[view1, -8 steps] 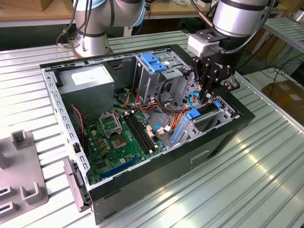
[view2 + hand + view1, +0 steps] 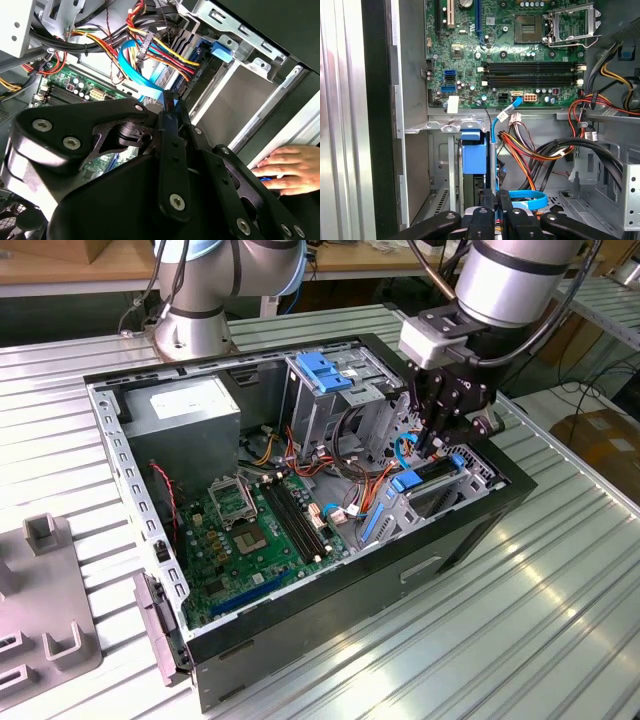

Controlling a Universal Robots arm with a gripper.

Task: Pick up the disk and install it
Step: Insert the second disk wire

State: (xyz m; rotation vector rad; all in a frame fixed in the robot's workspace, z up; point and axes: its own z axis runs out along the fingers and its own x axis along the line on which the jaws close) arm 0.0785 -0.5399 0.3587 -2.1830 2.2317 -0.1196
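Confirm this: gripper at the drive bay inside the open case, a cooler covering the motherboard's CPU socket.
No: the CPU socket is bare, with no cooler, as the first wrist view shows. The gripper is at the drive bay inside the open case.

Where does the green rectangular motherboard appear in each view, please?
Exterior view: the motherboard lies in the open case, on the exterior view's left of the black gripper.
Second wrist view: beyond the gripper.
First wrist view: beyond the gripper.
Shared landmark: the gripper.
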